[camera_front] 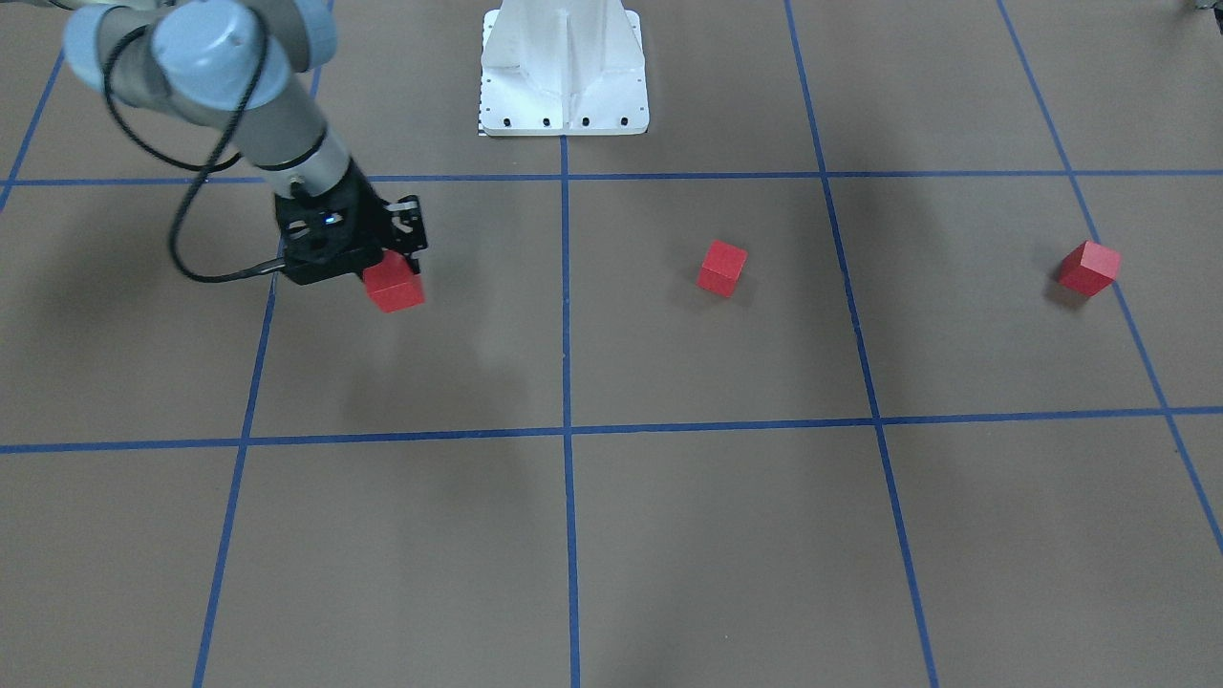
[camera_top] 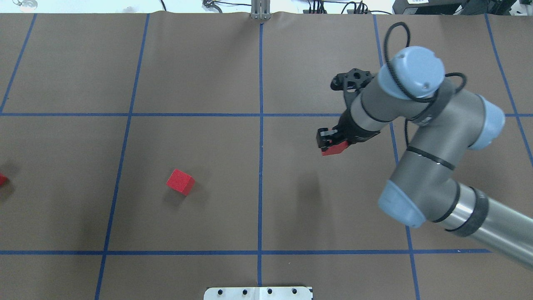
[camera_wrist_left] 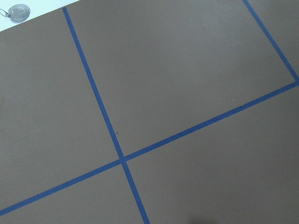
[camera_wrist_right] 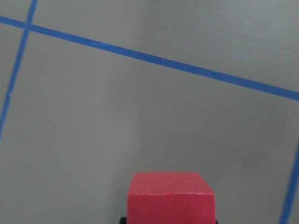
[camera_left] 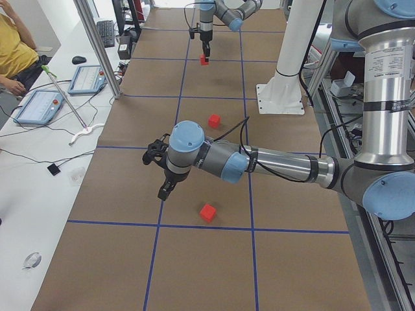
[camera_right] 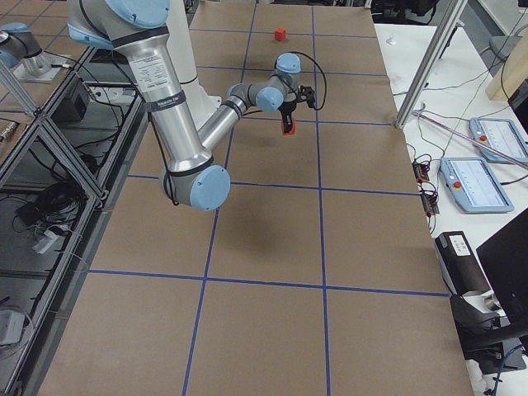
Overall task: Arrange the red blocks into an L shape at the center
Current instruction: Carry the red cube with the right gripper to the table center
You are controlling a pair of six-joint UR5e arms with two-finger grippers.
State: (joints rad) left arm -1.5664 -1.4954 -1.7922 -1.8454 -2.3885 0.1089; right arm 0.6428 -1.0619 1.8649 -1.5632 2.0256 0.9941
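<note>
Three red blocks and two grippers were counted. In the overhead view, the leftmost red block (camera_top: 1,179) was cut off by the picture's edge, so only a sliver was shown. It was seen whole in the front-facing view, resting on the table (camera_top: 266,62) just beside a blue grid line (camera_top: 261,166). The middle red block (camera_top: 180,182) was found alone in the square left of the centre line, askew to the grid and well apart from the other two.

In the square right of that line, the held red block (camera_top: 335,148) was pinched between the fingers of the right gripper (camera_top: 332,145) and raised off the table. Much of it was covered by the gripper from above, and its lower part was cut off in the right wrist view.

The left gripper (camera_left: 164,190) was shown only small, in the exterior left view, near the leftmost block but apart from it. Whether its fingers were spread or pressed together could not be told.
</note>
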